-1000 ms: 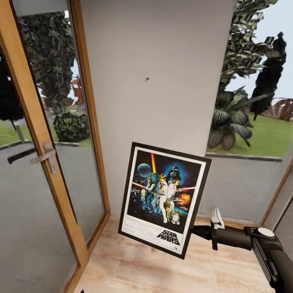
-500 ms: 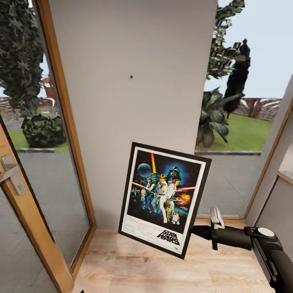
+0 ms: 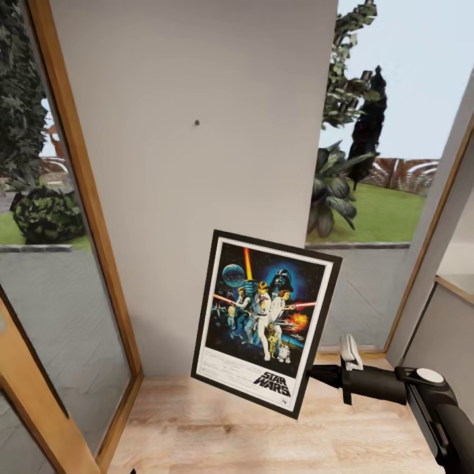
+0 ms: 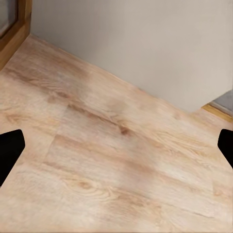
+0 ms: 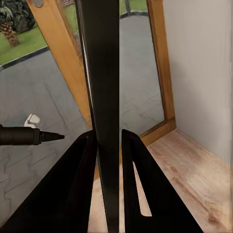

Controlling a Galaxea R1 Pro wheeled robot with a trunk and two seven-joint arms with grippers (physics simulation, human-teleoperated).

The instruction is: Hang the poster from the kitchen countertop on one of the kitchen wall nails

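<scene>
The framed Star Wars poster (image 3: 263, 322) hangs upright, slightly tilted, above the floor in front of the light-grey wall. My right gripper (image 3: 318, 375) is shut on its lower right edge. In the right wrist view the poster (image 5: 102, 87) runs edge-on as a dark strip between the two black fingers (image 5: 80, 189), and the right gripper (image 5: 109, 135) clamps it. A single wall nail (image 3: 196, 122) shows as a tiny dark speck, well above the poster's top left corner. My left gripper (image 4: 116, 148) is open over bare wood floor (image 4: 111, 160), holding nothing. The kitchen countertop is out of view.
A wood-framed glass door (image 3: 62, 217) stands to the left of the wall panel. A tall window (image 3: 382, 164) with garden plants lies to the right. A pale ledge (image 3: 457, 283) juts in at the right edge. Light wooden floor (image 3: 217, 434) lies below the poster.
The whole picture has shifted left, so the camera has swung right: the nail, wall and door frame sit further left. The poster stays held in the right gripper, unchanged in the view.
</scene>
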